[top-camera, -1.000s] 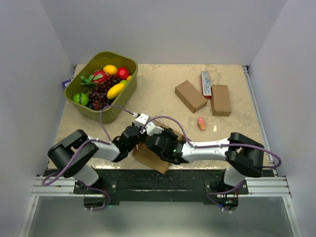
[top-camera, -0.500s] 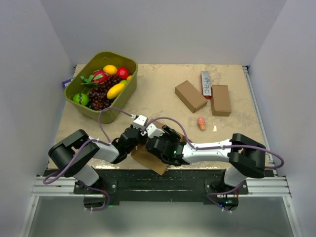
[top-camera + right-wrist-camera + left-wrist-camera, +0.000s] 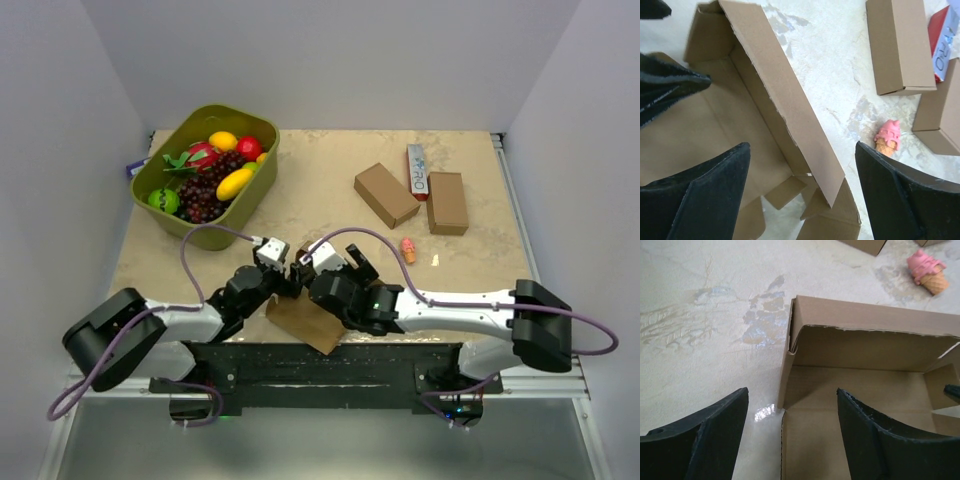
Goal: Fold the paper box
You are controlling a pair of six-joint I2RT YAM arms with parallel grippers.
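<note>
left wrist shows the left claw [image 3: 790, 392] wide over the box [image 3: 860, 345] corner; right claw [image 3: 802, 147] wide too, both empty. best to grip it squarely before folding.

"RO" on white-and-red carton [image 3: 943, 47]
</note>
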